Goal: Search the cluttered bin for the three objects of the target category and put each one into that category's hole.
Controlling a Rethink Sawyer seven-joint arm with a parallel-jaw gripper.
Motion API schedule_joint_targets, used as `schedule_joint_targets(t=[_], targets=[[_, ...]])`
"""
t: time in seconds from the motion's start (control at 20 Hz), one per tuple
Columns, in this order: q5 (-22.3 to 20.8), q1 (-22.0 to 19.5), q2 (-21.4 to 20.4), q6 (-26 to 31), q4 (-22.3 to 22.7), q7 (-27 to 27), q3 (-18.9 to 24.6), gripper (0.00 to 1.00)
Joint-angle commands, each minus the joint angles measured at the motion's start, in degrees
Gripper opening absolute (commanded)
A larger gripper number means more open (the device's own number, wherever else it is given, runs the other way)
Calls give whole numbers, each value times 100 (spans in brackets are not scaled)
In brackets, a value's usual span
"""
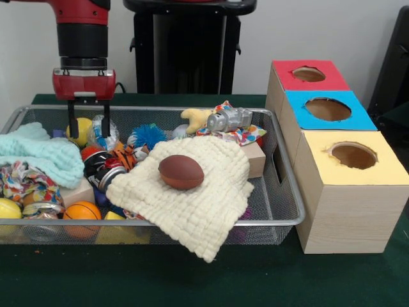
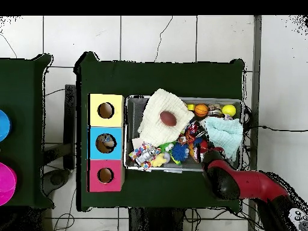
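Observation:
The silver wire mesh bin is full of clutter; it also shows in the overhead view. My gripper hangs over the bin's far left corner. Its jaws are open and hold nothing. Its fingertips reach down beside a yellow ball and a crinkled clear plastic bottle. In the overhead view my arm covers the gripper. The hole in the red-topped box is at the far right, apart from the gripper; it also shows in the overhead view.
A brown football lies on a cream cloth that hangs over the near rim. A light blue cloth, an orange ball, a blue fuzzy ball and a crushed silver can lie around. Blue-topped and yellow-topped boxes stand beside the red one.

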Motion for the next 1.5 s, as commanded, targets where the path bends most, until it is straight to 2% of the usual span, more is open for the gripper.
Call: schedule_joint_targets(t=[0.05, 0.4, 0.65, 1.0, 1.2, 1.5], targets=[[-436, 120, 271, 67, -54, 307, -352, 100], [-617, 265, 576, -277, -165, 435, -723, 100], [-692, 224, 838, -555, -189, 406, -871, 100], [-633, 576, 1320, -1098, -300, 502, -1336, 100], [-580, 602, 1395, -1122, -316, 458, -1394, 100], [-477, 476, 1321, -739, -396, 338, -1176, 100]])
